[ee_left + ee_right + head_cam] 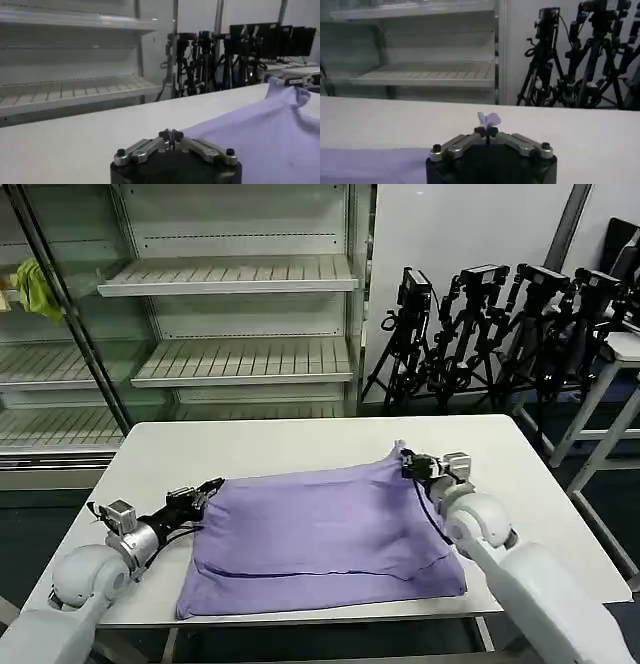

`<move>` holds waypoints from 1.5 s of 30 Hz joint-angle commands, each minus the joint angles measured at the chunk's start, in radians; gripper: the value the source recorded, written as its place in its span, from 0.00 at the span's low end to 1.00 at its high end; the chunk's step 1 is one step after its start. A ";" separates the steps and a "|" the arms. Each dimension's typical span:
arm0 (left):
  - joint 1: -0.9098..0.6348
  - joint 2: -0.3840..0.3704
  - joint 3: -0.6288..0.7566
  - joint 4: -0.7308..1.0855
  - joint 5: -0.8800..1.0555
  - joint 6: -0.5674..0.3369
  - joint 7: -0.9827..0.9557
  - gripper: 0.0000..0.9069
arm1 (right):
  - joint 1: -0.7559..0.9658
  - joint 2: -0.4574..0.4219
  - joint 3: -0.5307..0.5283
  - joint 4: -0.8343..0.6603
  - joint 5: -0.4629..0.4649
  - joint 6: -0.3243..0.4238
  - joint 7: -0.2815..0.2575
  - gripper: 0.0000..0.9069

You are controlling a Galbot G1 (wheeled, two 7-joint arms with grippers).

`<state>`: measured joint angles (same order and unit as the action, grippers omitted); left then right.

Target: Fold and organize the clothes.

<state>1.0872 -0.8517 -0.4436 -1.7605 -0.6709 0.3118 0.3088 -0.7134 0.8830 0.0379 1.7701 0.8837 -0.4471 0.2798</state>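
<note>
On white table (300,446), lavender T-shirt (320,529) lies folded; print hidden. Right gripper (412,464) pinches raised far corner; right wrist view shows fabric tuft poking between closed fingers. Left gripper (207,490) at shirt's left edge, fingers together; whether cloth is caught, unclear.

One lavender T-shirt (325,539) lies on one white table (290,446). Two grippers work at it: the left gripper (212,484) at one edge of the cloth, fingers closed, and the right gripper (408,465) pinching a corner of the fabric. Behind the table stands one shelving unit (235,314) with three slatted shelves in sight. One yellow-green cloth (36,288) hangs at its far side. About five camera tripods (500,334) stand grouped beside it.
</note>
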 commanded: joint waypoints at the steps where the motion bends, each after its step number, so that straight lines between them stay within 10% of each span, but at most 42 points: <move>1: 0.140 0.009 -0.067 -0.150 -0.009 0.010 -0.003 0.07 | -0.231 -0.115 0.151 0.214 0.015 0.001 -0.005 0.00; 45: 0.387 -0.003 -0.163 -0.236 0.037 -0.004 0.015 0.07 | -0.470 -0.157 0.193 0.298 -0.103 0.012 -0.043 0.00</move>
<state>1.4543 -0.8512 -0.6068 -1.9964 -0.6434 0.3097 0.3231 -1.1600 0.7323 0.2251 2.0558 0.7879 -0.4336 0.2375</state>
